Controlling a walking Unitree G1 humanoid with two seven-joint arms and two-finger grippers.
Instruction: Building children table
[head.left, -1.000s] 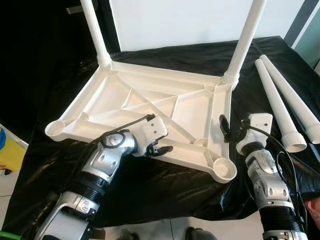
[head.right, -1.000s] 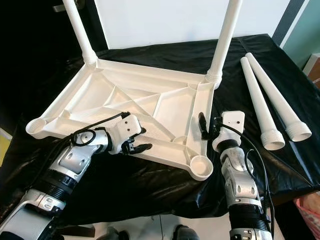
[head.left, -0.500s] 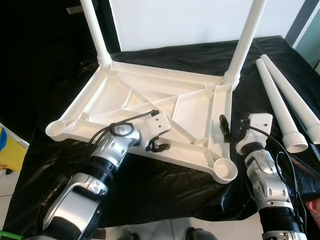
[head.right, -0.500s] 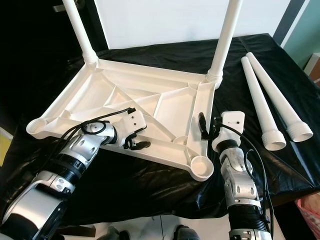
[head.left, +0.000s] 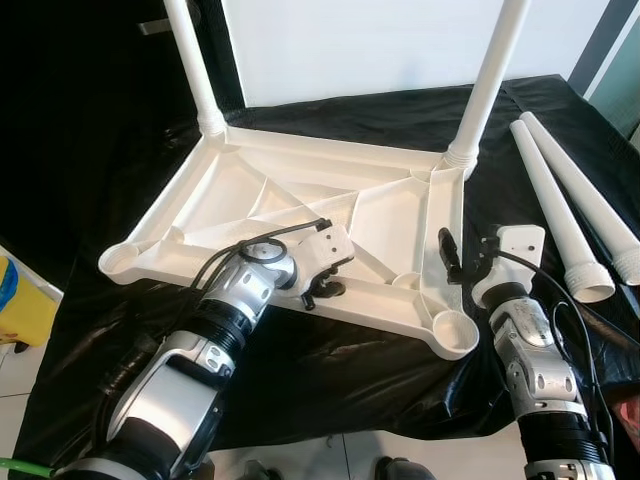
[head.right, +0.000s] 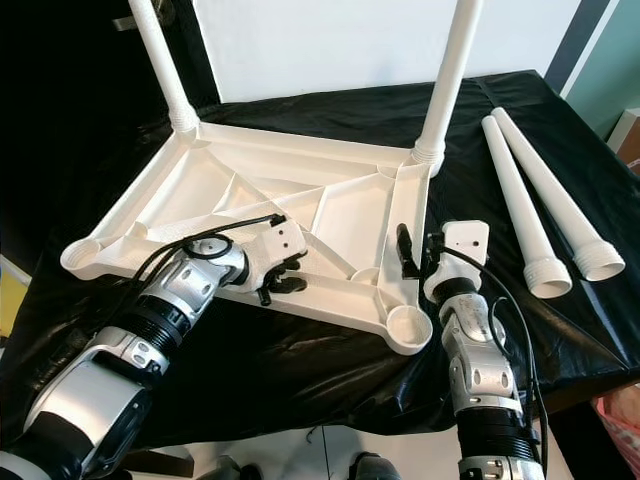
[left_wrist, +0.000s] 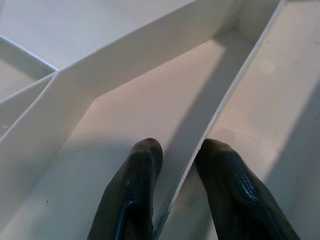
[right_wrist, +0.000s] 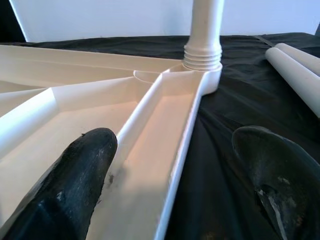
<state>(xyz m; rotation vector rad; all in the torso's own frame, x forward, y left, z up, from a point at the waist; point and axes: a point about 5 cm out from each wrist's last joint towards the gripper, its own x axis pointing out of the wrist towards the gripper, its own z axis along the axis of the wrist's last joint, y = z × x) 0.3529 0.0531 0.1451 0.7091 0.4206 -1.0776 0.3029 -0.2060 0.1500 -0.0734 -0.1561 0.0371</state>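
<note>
A white plastic tabletop (head.left: 262, 192) lies upside down on a black cloth. Two white legs stand screwed into its far corners, one at the far left (head.left: 192, 62) and one at the far right (head.left: 492, 82). The near sockets, right (head.left: 450, 328) and left (head.left: 120, 262), hold nothing. Two loose legs (head.left: 560, 205) lie side by side on the right. My left gripper (head.left: 325, 290) is at the near rim, its two fingers (left_wrist: 145, 155) open astride a thin rib. My right gripper (right_wrist: 175, 136) stands open astride the tabletop's right side wall.
The black cloth (head.left: 330, 370) hangs over the near edge of the support. On the floor at the left sits a yellow object (head.left: 22, 300). A white panel (head.left: 350, 40) stands behind the far legs, with a teal surface at the far right.
My left arm has moved down a little, lowering its gripper over a rib at the near rim. The tabletop's near edge has shifted slightly. The right arm has stayed put.
</note>
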